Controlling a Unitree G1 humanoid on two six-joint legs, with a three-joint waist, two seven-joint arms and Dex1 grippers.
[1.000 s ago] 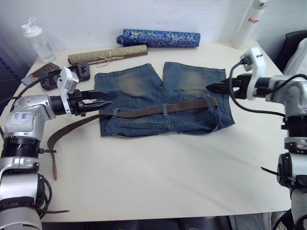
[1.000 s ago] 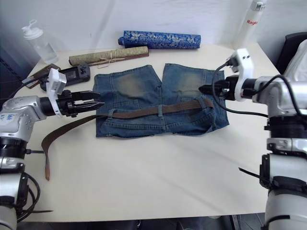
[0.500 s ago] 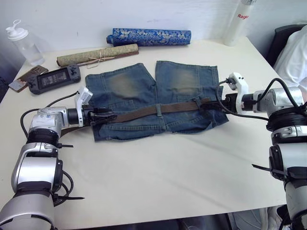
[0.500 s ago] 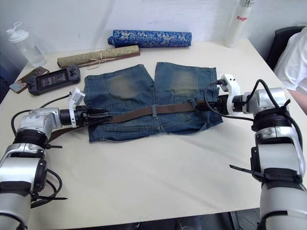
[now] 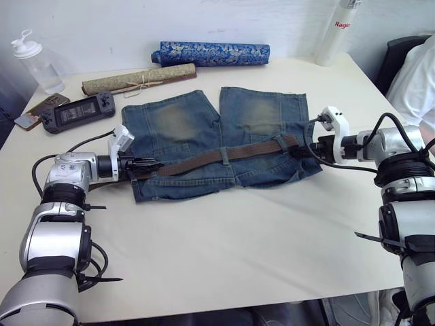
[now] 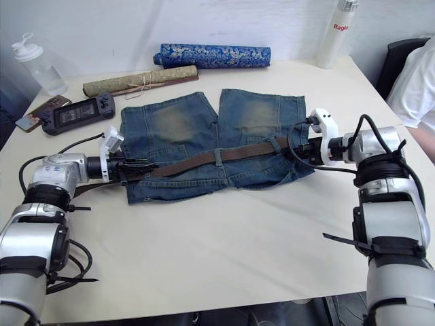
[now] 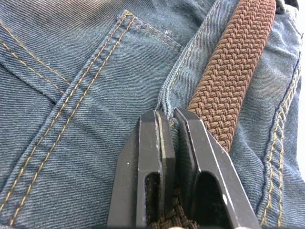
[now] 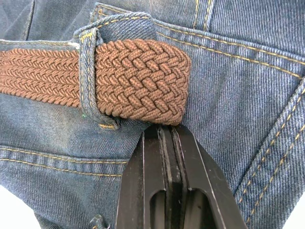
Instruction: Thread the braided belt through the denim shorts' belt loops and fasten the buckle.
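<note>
Braided dark-brown woven belt (image 5: 224, 155) lies across the waistband of your faded blue denim shorts (image 5: 224, 139) on the cream worktop (image 5: 224, 244), under three visible denim belt loops (image 8: 88, 76). Your left gripper (image 7: 170, 125) has its jaws clamped, seemingly on a denim fold; the right gripper (image 8: 164, 131) jaws are together, touching the belt's end. Pulling now could bunch the one pair of shorts.

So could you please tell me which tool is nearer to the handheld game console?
Left. The left tool is at the shorts' left edge, a short way in front of the console; the right tool is at the shorts' opposite edge, far across the table.
</note>
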